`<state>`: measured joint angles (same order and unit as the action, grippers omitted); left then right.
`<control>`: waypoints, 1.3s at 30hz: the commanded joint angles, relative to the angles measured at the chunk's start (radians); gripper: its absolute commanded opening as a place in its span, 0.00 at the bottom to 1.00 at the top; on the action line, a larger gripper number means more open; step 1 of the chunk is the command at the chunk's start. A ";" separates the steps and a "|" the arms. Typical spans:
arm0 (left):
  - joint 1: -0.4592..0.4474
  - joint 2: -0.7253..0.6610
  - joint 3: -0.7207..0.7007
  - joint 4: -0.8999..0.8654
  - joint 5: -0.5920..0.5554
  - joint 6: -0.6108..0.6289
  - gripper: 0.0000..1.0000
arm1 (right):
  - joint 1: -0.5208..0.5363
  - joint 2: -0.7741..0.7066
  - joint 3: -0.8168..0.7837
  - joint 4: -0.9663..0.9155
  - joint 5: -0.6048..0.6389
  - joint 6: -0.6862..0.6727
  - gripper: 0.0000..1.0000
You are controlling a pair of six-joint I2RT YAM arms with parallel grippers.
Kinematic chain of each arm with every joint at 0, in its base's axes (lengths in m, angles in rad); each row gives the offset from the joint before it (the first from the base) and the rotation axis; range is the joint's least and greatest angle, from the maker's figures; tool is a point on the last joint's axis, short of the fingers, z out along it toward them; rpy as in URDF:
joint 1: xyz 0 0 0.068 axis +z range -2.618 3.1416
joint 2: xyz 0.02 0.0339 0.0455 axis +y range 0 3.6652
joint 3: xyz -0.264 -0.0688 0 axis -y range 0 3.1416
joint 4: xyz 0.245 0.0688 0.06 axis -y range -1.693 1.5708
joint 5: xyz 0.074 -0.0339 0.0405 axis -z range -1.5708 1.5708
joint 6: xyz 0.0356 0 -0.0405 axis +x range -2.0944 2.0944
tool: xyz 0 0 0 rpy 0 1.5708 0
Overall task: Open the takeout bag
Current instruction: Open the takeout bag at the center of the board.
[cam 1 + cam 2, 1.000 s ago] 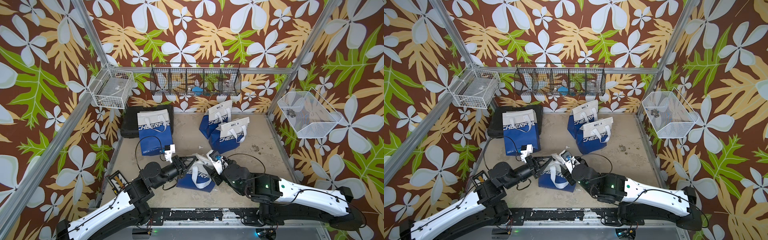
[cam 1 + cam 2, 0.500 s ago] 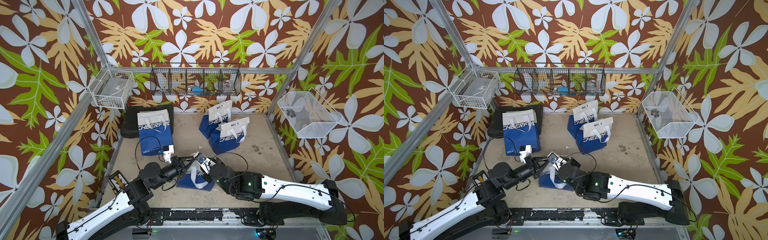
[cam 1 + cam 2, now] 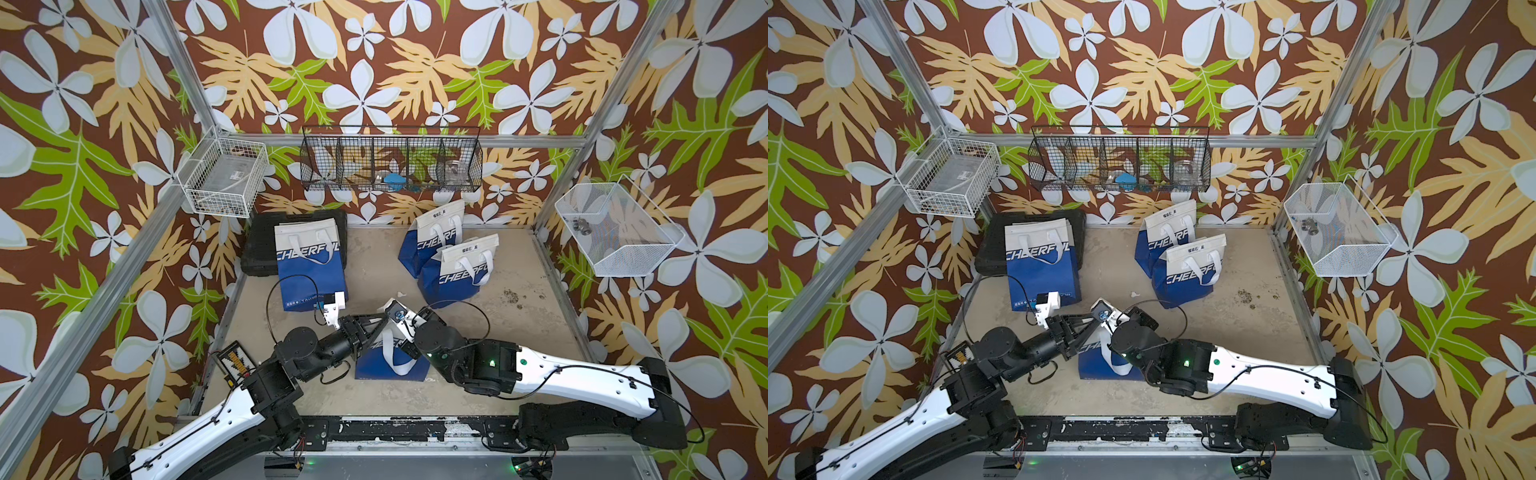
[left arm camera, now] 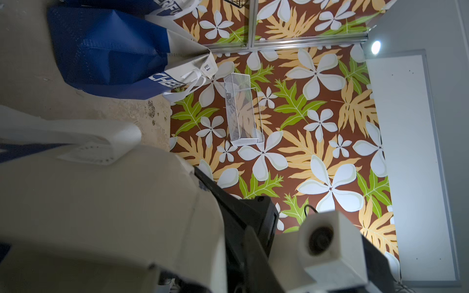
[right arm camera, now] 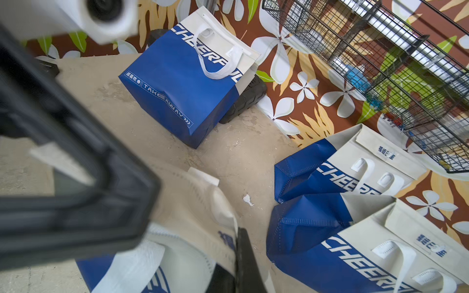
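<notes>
1. Top views are both showing the takeout bag (image 3: 370,368) standing at about 6 o'clock on the table (image 3: 540,291), close to the front edge.
2. Its blue body is sitting upright, its cream top (image 5: 190,215) is lying folded over, and a white handle (image 3: 390,359) is hanging down the near face.
3. The left hand (image 3: 380,326) is reaching in from the bag's 9 o'clock. Its fingers are standing apart over the cream top, and nothing appears to be held between them.
4. The right hand (image 3: 401,330) is coming in from the bag's 3 o'clock with its fingers brought together. In the right wrist view the cream top seems to be lying pinched against the dark finger (image 5: 243,258).
5. A spare bag (image 3: 311,274) is leaning on a black case (image 3: 257,245) at 11 o'clock. A pair of bags (image 3: 457,282) is standing at 1 o'clock, the two touching each other. All are well apart from the work.
6. Judging by its creases, the bag is probably behaving as light, soft, floppy fabric. It is likely to be sliding or tipping rather than resisting if pulled sideways.
7. The best holds are looking like the two opposite lips of the cream top, near the handle stitching where the fabric is doubled. One hand should be gripping each lip and drawing them apart while the base is staying planted.
</notes>
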<state>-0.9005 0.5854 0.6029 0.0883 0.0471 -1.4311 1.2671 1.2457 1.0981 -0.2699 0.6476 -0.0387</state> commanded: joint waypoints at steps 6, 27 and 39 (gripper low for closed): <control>-0.003 -0.110 0.083 -0.265 0.059 0.225 0.47 | -0.083 0.145 0.426 -0.541 -0.186 0.335 0.00; -0.263 0.136 0.078 -0.187 -0.329 0.075 0.79 | -0.121 -0.018 0.247 -0.422 -0.507 0.605 0.00; -0.261 0.257 0.127 -0.294 -0.398 0.061 0.66 | -0.067 -0.095 0.124 -0.254 -0.580 0.687 0.00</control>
<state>-1.1641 0.8371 0.7280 -0.1390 -0.2825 -1.3670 1.1843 1.1519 1.2121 -0.6281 0.1143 0.6289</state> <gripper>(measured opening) 0.648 0.050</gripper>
